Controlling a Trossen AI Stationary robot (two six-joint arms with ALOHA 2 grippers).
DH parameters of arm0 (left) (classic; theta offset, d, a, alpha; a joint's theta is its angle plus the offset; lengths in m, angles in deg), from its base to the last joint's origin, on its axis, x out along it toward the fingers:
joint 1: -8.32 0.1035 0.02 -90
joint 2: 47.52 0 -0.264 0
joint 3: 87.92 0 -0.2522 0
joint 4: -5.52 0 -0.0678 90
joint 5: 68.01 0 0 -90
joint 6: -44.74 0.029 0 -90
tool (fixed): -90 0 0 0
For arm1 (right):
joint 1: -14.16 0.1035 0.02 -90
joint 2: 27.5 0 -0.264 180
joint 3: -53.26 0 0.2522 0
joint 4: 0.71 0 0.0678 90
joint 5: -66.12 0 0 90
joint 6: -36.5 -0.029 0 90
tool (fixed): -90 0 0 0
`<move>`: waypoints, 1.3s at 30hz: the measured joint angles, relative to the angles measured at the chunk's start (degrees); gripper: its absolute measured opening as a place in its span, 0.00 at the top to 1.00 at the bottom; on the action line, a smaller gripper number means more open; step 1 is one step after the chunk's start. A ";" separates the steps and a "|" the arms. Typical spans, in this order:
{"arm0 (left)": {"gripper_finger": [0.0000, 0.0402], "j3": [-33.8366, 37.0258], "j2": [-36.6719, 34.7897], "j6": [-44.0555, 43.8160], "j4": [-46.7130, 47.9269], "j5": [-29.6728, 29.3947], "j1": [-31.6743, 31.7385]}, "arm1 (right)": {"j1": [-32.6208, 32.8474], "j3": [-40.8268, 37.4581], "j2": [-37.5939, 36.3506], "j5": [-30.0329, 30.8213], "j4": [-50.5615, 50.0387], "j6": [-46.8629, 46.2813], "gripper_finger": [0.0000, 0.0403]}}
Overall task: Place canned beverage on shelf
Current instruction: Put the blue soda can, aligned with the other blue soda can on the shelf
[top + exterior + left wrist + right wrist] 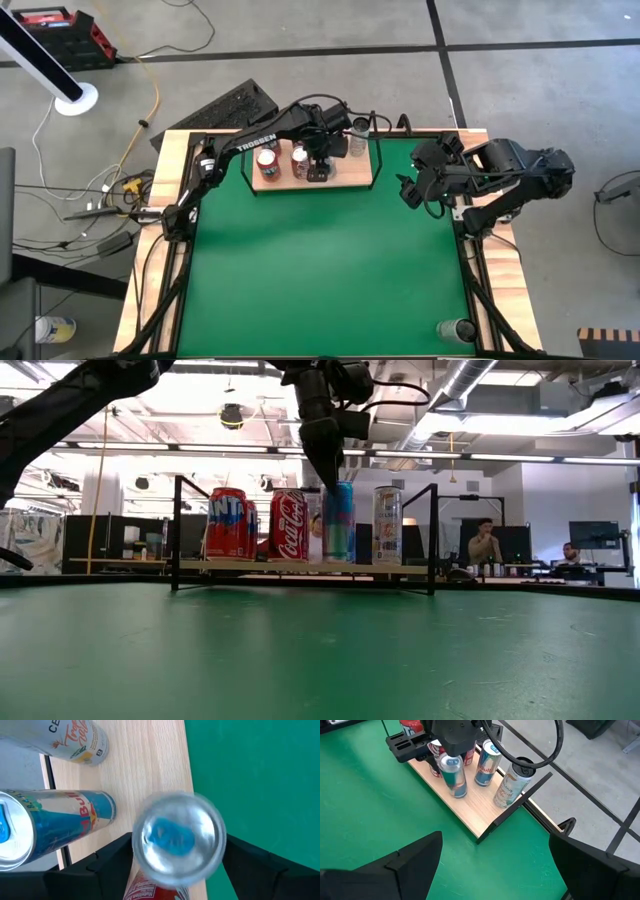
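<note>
The shelf (345,178), a light-wood board with a black rod frame, stands at the table's far edge. It carries several upright cans: two red ones (228,523) (289,525), a blue Red Bull can (75,817) and a white slim can (510,785). A slim teal-and-pink can (338,522) stands on its base near the board's front edge (454,777). My left gripper (179,840) comes down on this can from above, open, one finger close on either side of its top. My right gripper (408,190) hangs open and empty above the table's right side.
The green tabletop (320,270) spreads out in front of the shelf. One more can (457,330) stands at the near right corner. The shelf's black end rods (433,535) rise beside the cans. People sit in the room behind (485,542).
</note>
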 joint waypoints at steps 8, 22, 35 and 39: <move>0.32 0.00 -0.02 0.00 -0.88 -0.39 0.00 | 0.00 0.00 0.00 0.01 -0.01 0.05 0.03; 0.32 0.02 -0.08 0.85 -2.21 -1.65 -0.02 | 0.00 0.00 0.00 0.02 0.00 1.47 0.03; 0.32 0.02 -0.37 1.05 -6.82 -1.87 -0.63 | 0.00 0.00 0.00 0.04 0.00 1.72 0.03; 0.32 0.02 -0.37 1.07 -7.58 -2.01 -0.74 | 0.00 0.00 0.00 0.04 0.00 1.70 0.03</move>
